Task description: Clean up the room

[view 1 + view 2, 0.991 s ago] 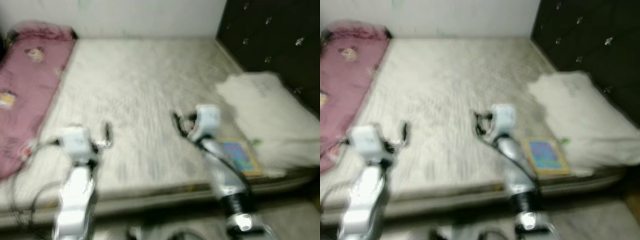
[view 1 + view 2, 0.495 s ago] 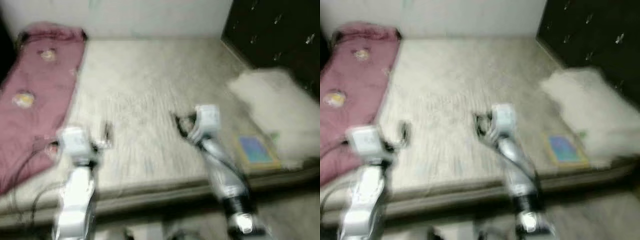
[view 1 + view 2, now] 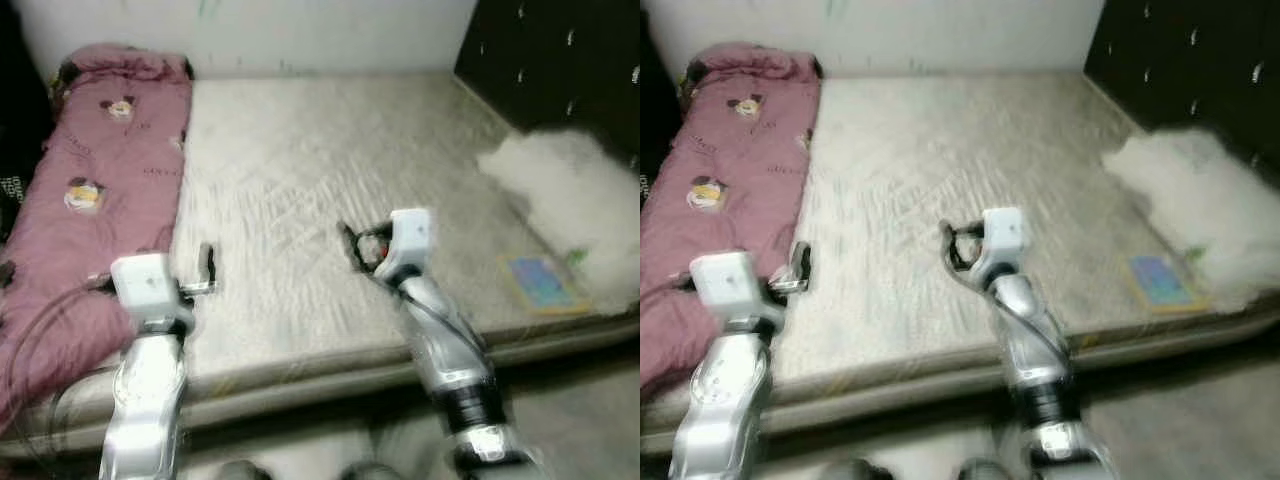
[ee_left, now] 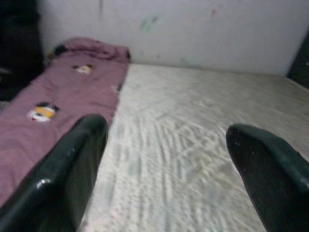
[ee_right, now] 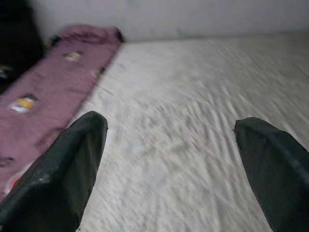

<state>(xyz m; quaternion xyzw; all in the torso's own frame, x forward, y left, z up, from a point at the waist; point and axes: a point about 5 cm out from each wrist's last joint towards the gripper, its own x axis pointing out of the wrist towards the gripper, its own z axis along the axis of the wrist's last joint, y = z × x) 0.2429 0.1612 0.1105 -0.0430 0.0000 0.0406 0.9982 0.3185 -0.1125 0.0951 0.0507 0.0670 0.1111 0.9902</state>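
Panning toward 9 o'clock, view now takes in more pink quilt on bed; left pincer and right pincer both released, nothing grabbed yet.

Bed sits straight ahead of me, headboard on its right side, wall behind it. Quilt runs along the bed's left edge, front to back. Pillow lies on the right, against the headboard; book just in front of it, near the front edge. My left gripper and right gripper hang over the mattress near the front.
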